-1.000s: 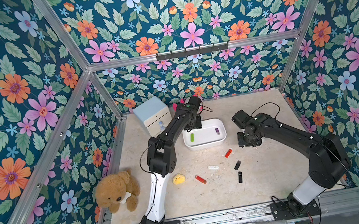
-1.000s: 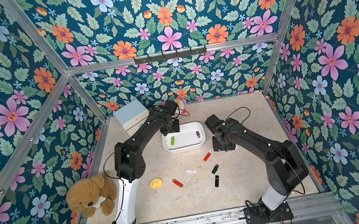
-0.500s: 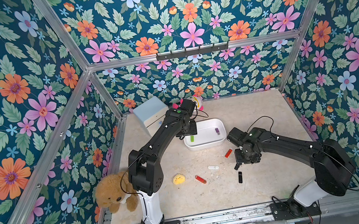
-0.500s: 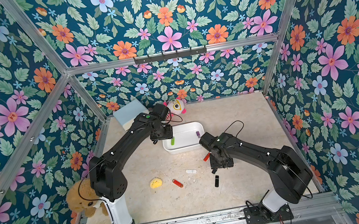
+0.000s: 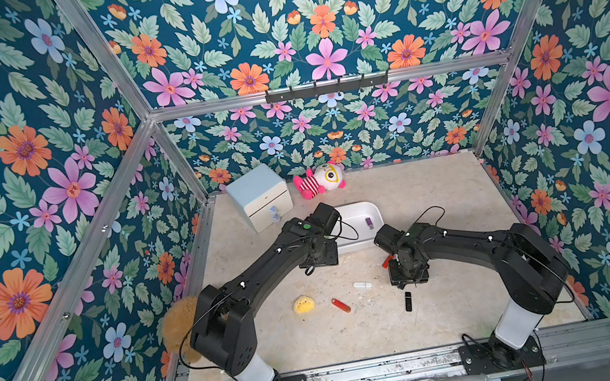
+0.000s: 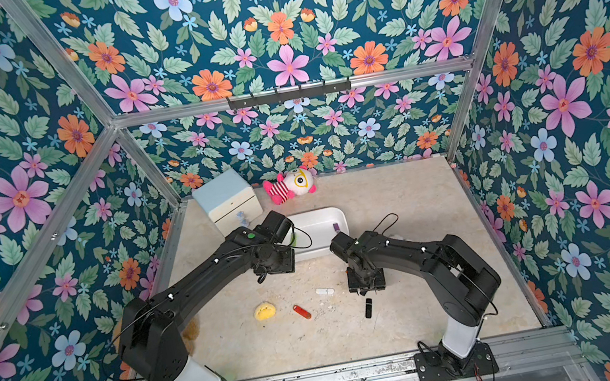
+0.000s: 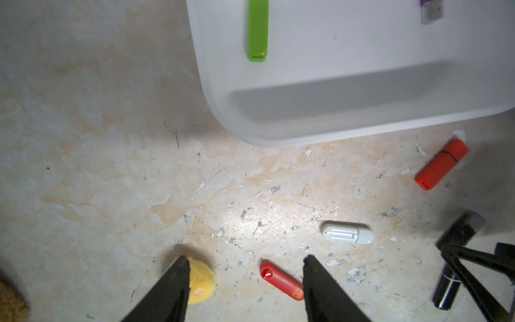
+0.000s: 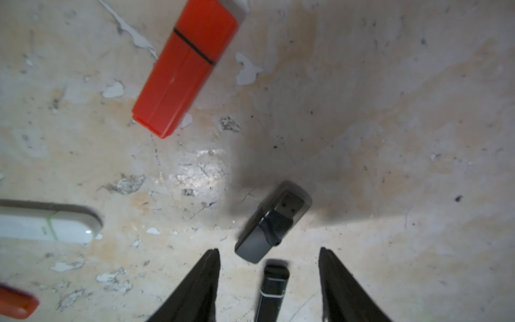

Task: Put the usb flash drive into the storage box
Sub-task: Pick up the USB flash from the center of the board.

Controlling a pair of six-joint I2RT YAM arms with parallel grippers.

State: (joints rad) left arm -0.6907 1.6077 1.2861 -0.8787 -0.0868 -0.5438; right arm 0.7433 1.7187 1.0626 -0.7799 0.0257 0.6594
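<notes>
The white storage box (image 5: 361, 237) (image 7: 362, 131) holds a green flash drive (image 7: 258, 30) and a purple one (image 5: 369, 223). On the table lie an orange block drive (image 5: 387, 260) (image 8: 185, 67), a white drive (image 5: 362, 285) (image 7: 347, 232), a red rounded drive (image 5: 341, 305) (image 7: 281, 281), a black drive (image 5: 408, 301) (image 8: 271, 290) and a dark grey capped drive (image 8: 271, 223). My left gripper (image 7: 245, 258) hangs open and empty just in front of the box. My right gripper (image 8: 269, 251) hangs open above the grey and black drives, touching neither.
A pale blue-topped cube cabinet (image 5: 260, 197) and a pink striped plush (image 5: 320, 180) stand at the back. A teddy bear (image 5: 179, 326) sits at the left edge behind my left arm. A small yellow toy (image 5: 303, 305) (image 7: 200, 281) lies beside the red drive.
My left arm has drawn back from over the box toward the front, its jaws a little wider. My right arm has swung from beside the box forward over the dark drives.
</notes>
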